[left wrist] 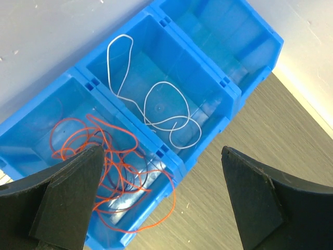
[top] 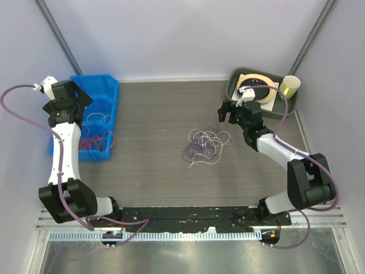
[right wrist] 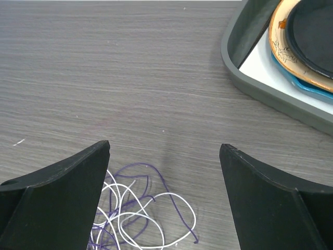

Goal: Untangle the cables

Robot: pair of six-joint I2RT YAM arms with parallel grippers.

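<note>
Cables (top: 206,145), purple and white, are lying tangled on the bench (top: 154,114), well right of the bin (top: 94,81). The left gripper (left wrist: 161,151) and right gripper (right wrist: 164,148) are holding their jaws apart. The strands are probably light, limp and snag-prone, so pinching one outer loop seems best.

tangled cables (top: 206,145) — purple, white | bin (left wrist: 223,36) blue (orange-red cable (left wrist: 119,177), white cable (left wrist: 156,121)) | table (top: 154,125) grey woodgrain

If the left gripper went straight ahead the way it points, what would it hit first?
The left gripper would likely meet the blue bin, at the white cable in its middle compartment, beside the divider to the orange cables; depth is unclear.
</note>
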